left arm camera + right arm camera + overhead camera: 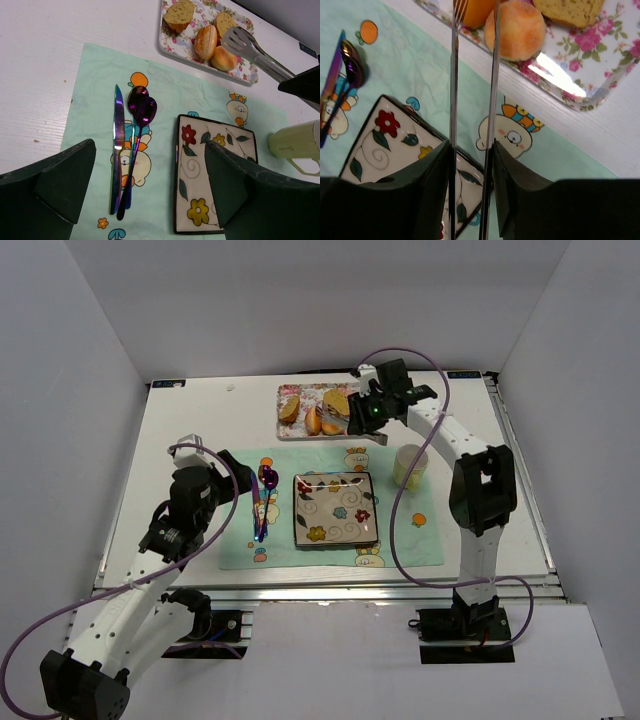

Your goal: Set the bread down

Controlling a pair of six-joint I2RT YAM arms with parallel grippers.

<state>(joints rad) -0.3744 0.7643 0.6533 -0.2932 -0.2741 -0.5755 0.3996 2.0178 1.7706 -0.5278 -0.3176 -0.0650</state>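
Observation:
The bread (206, 41), an elongated golden roll with a paler top, lies on the floral tray (167, 42) at the back, next to a rounder orange roll (223, 58). It also shows in the top view (313, 420). In the right wrist view it (475, 11) is cut off at the top edge, between the tong arms. My right gripper (472, 145) (372, 412) is shut on metal tongs (454, 75), whose tips (240, 40) hover over the tray's right part. Contact with the bread cannot be told. My left gripper (150, 145) (228, 466) is open and empty above the placemat.
A square flowered plate (335, 508) sits on the mint placemat (400, 540), with a knife (118, 145) and purple spoon (142, 107) to its left. A pale green cup (410, 465) stands right of the plate. Bread slices (179, 12) lie on the tray.

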